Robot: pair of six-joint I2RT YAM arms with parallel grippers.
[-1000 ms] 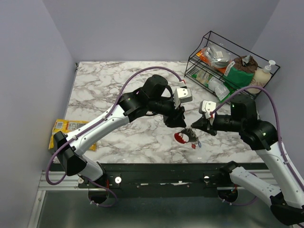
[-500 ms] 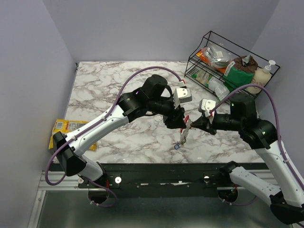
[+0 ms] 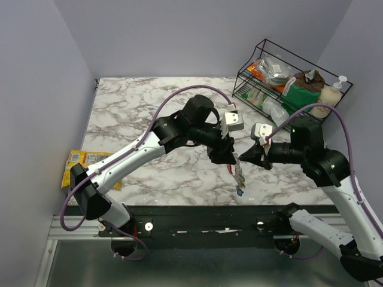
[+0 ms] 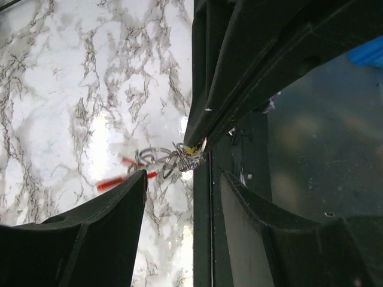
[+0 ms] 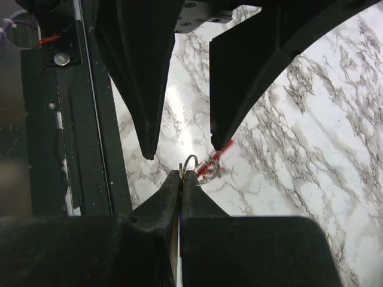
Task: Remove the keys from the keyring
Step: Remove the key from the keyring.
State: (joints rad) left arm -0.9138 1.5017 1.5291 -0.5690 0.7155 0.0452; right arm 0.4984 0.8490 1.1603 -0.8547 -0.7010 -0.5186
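Note:
The bunch hangs in the air over the marble table's front middle. My right gripper (image 3: 241, 158) (image 5: 182, 173) is shut on a key; only a thin yellow edge shows between its pads. Small wire rings (image 4: 167, 158) sprout from its tip. The red and grey keyring (image 3: 237, 173) (image 5: 210, 164) dangles beneath, with a blue key (image 3: 240, 192) lowest. My left gripper (image 3: 227, 156) (image 4: 182, 179) stands open just left of the bunch, nothing between its fingers (image 5: 146, 119). The keyring's red part reaches the tip of one left finger.
A black wire rack (image 3: 281, 78) of packets stands at the back right, with a soap bottle (image 3: 332, 92) beside it. A yellow snack packet (image 3: 84, 162) lies off the table's left edge. The dark front rail (image 3: 239, 209) runs just below the hanging bunch.
The keyring already hung from my right gripper a second ago. It has since stayed up and still hangs there. My left gripper has opened wider.

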